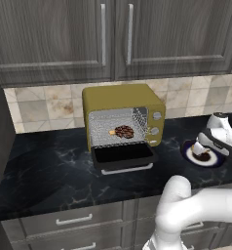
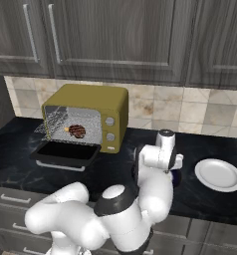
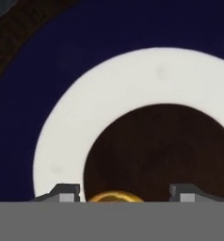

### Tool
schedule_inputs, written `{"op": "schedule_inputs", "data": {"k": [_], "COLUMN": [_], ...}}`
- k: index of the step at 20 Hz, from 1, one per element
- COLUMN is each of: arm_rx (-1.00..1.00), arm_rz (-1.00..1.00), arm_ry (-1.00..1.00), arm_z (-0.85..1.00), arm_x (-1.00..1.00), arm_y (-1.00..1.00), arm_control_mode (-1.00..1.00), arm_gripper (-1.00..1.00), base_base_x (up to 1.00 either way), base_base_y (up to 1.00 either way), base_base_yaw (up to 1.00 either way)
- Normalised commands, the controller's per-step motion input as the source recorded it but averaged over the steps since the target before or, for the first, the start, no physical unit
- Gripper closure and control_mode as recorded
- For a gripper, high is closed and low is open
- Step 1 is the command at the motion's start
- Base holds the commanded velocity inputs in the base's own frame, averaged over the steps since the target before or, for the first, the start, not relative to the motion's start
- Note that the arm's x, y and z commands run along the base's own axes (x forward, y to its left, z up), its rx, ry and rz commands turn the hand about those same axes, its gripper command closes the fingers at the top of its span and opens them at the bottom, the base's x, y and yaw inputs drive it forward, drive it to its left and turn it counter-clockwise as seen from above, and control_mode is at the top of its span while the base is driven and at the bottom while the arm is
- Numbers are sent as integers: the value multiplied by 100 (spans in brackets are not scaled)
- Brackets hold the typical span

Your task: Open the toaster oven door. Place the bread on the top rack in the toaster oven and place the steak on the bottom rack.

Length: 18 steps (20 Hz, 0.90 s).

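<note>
Hand (image 3: 125, 194) hangs low over the golden-brown bread on the blue-rimmed white plate (image 3: 109, 94), right of the mustard-yellow toaster oven (image 1: 120, 100), jaws wide astride it. An off-centre pinch could squirt it off.

White plate (image 2: 218, 175) — right, on black counter (image 2: 120, 162).

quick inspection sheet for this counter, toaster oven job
surface: black marble counter
job's things: toaster oven with the toaster oven door folded down; steak on a rack inside, which rack unclear; bread on a blue-rimmed plate
clutter: white plate on the counter, right of the arm
claw: jaws apart, low over the bread
cables: nothing seen
surroundings: grey cabinets above, tiled backsplash
</note>
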Motion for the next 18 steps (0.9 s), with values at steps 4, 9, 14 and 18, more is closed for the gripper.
{"op": "schedule_inputs", "data": {"k": [4, 9, 14, 18], "arm_rx": [0, 0, 1, 3], "arm_rz": [2, 2, 1, 0], "arm_ry": [-15, -15, -12, -10], "arm_z": [-27, -20, -4, 4], "arm_x": [-2, -13, -30, -52], "arm_y": [0, 0, -6, -20], "arm_control_mode": [-100, -100, -100, -100], "arm_gripper": [100, 100, 100, 100], "base_base_x": [0, 0, 0, 0], "base_base_y": [0, 0, 0, 0], "base_base_yaw": [0, 0, 0, 0]}}
